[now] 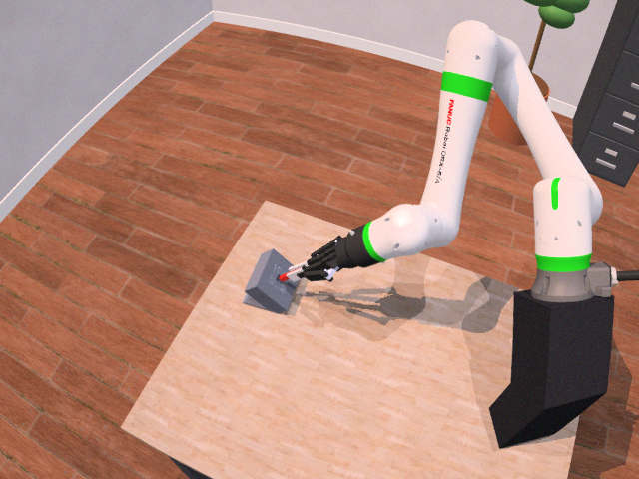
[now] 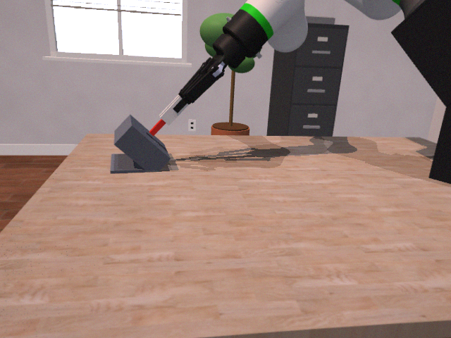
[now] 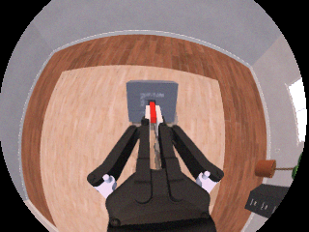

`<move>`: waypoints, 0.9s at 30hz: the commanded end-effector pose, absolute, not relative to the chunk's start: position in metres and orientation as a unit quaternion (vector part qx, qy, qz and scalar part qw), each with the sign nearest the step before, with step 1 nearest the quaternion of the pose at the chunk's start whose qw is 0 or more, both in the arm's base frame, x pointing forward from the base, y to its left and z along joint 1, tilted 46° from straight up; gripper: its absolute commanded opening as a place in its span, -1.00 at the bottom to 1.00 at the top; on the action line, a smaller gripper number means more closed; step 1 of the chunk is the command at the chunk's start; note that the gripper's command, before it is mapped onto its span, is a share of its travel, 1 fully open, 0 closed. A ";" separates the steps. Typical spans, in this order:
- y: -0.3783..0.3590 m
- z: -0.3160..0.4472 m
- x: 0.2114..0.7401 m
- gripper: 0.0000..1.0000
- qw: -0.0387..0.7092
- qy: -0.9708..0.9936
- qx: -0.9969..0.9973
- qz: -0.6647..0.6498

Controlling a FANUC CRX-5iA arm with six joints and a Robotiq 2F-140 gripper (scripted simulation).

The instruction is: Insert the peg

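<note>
Wood-plank flooring (image 1: 170, 129) and a pale wooden surface (image 2: 218, 236) are being shown. Sloped panel (image 2: 140, 145): grey, being carried on a flat base near the surface's far left corner, at 9 o'clock from the arm (image 1: 453, 155) in the top view. Peg (image 2: 168, 117): red, being held tilted, its tip being pressed at the hole in the panel's face. Claw (image 2: 180, 103): being kept clamped on the peg's upper end. Filing cabinet (image 2: 309, 79) and potted plant (image 2: 230, 127): being seen at 12 o'clock behind the surface.
</note>
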State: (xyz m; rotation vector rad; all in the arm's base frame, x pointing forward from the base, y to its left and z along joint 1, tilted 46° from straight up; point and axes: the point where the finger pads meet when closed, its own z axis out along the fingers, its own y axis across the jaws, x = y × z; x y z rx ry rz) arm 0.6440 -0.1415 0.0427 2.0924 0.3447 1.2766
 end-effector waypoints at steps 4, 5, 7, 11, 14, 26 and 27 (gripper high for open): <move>-0.143 0.042 0.647 -1.00 0.327 0.132 0.799 0.487; -0.143 0.041 0.648 -1.00 0.327 0.132 0.799 0.487; -0.144 0.041 0.650 -1.00 0.327 0.132 0.799 0.487; -0.146 0.039 0.654 -1.00 0.327 0.132 0.799 0.487; -0.147 0.038 0.657 -1.00 0.327 0.132 0.799 0.487; -0.151 0.035 0.666 -1.00 0.327 0.132 0.799 0.487; -0.152 0.034 0.667 -1.00 0.327 0.132 0.799 0.487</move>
